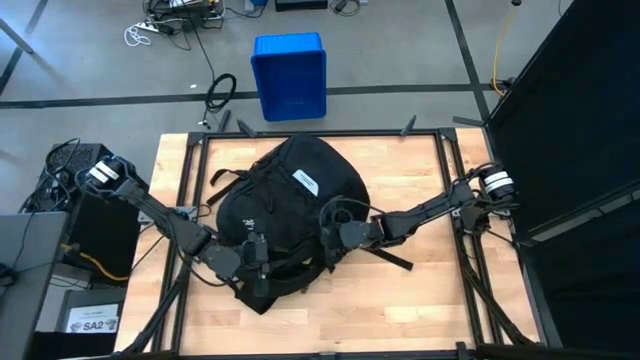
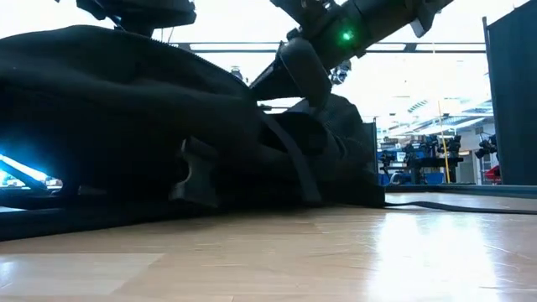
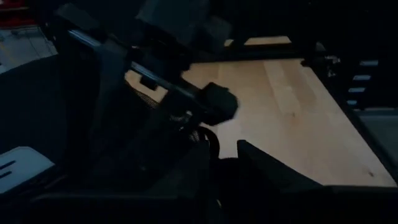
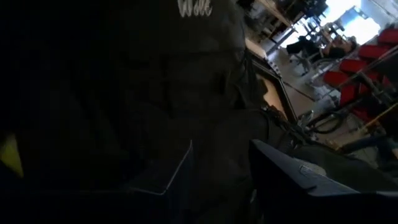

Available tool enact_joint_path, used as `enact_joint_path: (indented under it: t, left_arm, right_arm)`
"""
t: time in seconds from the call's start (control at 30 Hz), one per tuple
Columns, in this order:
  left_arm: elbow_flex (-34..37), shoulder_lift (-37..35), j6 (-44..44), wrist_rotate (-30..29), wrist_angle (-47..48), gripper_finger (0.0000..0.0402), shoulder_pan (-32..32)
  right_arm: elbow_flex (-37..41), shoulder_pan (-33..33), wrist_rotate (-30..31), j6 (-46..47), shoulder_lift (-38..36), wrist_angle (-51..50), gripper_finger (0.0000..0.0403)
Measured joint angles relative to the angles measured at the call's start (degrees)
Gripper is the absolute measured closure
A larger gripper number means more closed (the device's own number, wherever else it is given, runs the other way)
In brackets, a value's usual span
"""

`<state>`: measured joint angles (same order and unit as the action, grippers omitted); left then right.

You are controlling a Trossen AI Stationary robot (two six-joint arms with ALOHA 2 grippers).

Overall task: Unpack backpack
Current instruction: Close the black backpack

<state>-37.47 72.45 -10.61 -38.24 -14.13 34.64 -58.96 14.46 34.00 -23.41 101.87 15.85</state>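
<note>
The black backpack lies flat on the wooden table, its white label facing up. My left gripper is at the backpack's near edge, shut on dark fabric. My right gripper comes in from the right onto the backpack's near right part. In the right wrist view its fingers stand apart, with black backpack fabric filling the space between them. What is inside the backpack is hidden. My left gripper holds black fabric at the backpack's near edge, pinched between its two fingers, which come nearly level from the table's left. The dark cloth hides which part it is. The backpack stays lying on the table. Whether my right gripper touches the fabric between its fingers, I cannot tell.
A blue plastic bin stands on the floor beyond the table's far edge. A black strap trails over the wood to the backpack's right. Bare wood shows near the front and right of the table.
</note>
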Motion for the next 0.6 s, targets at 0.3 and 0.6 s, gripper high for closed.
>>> enact_joint_path:
  t: [0.3,0.6]
  left_arm:
    - [0.0,0.8,0.0,0.0,0.2,0.0341,-0.2]
    - [0.0,0.8,0.1,0.0,0.4,0.0341,-1.0]
  right_arm:
    - [0.0,0.8,-14.5,15.3,-8.8,-19.5,0.0286]
    - [0.0,1.7,-25.7,25.9,-5.9,-19.5,0.0282]
